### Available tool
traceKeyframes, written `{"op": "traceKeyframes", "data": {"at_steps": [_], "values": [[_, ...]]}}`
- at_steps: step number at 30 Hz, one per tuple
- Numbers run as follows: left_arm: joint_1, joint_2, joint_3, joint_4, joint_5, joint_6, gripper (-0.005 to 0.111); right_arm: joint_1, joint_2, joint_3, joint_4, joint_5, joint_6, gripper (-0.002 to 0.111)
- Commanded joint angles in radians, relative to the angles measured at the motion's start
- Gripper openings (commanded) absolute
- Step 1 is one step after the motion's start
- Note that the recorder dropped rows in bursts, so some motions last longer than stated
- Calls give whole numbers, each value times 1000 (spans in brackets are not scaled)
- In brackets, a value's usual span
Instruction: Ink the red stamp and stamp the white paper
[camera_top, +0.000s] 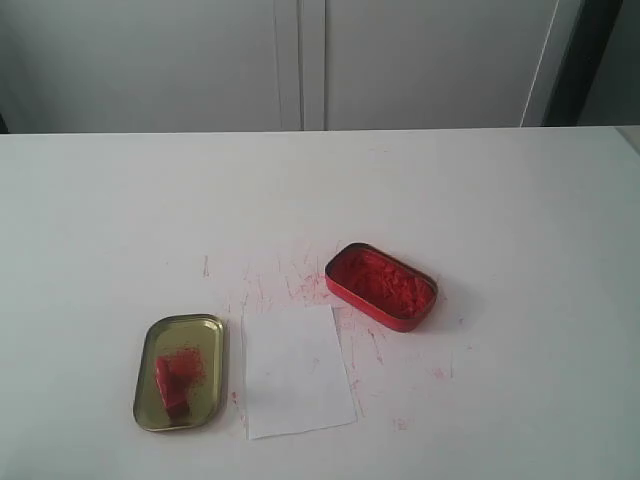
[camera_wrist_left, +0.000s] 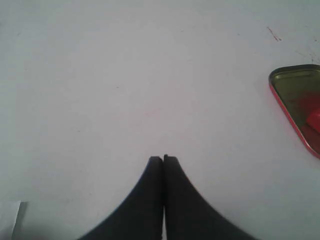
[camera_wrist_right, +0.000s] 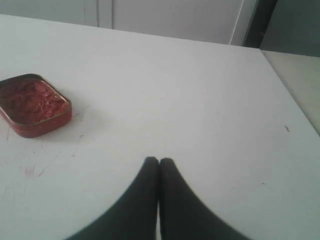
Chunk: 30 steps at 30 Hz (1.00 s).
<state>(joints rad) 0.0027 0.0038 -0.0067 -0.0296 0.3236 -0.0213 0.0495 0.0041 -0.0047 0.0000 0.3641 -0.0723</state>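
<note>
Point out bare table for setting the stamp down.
Bare: table behind the red ink tin, and the wide stretch right of it. Crowded: near middle, where gold lid with the red stamp, white paper and tin sit close.

white tabletop (camera_top: 480, 190) | pale cabinet doors (camera_top: 300, 60) behind | dark gap (camera_top: 585, 60), poss. doorway

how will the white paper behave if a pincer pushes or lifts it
The white paper looks thin and lies flat on the table, so it would probably slide when pushed and be hard to pinch by an edge. Lifted, it would likely droop.
</note>
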Motion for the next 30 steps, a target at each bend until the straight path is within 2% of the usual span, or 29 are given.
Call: {"op": "traceKeyframes", "data": {"at_steps": [1, 30], "values": [[-3, -4, 7, 5, 9, -1, 0, 1, -4, 5, 0, -14, -2, 0], [-3, -4, 7, 5, 9, -1, 0, 1, -4, 5, 0, -56, -2, 0]]}}
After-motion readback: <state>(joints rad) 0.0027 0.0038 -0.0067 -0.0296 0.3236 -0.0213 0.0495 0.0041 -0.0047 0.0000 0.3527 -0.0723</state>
